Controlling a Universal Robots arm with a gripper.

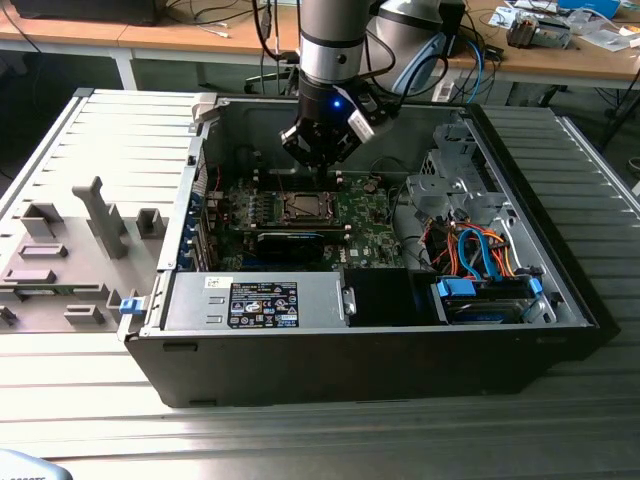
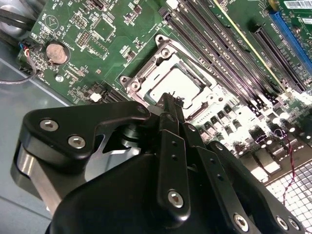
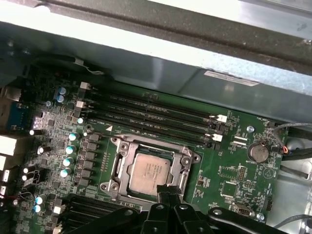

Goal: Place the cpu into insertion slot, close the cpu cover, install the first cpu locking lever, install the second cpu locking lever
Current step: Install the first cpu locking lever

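The cpu lies flat in the insertion slot on the green board, its dull silver top showing in both wrist views. The cpu cover lies down around it as a silver frame. I cannot make out how the locking levers stand. My gripper hovers just above the socket's edge, fingers together with nothing between them. In the exterior view the gripper hangs over the socket inside the open computer case.
Memory slots run beside the socket, and a coin battery sits farther along the board. A power-supply box, a black card, coloured cables and the case walls crowd the board.
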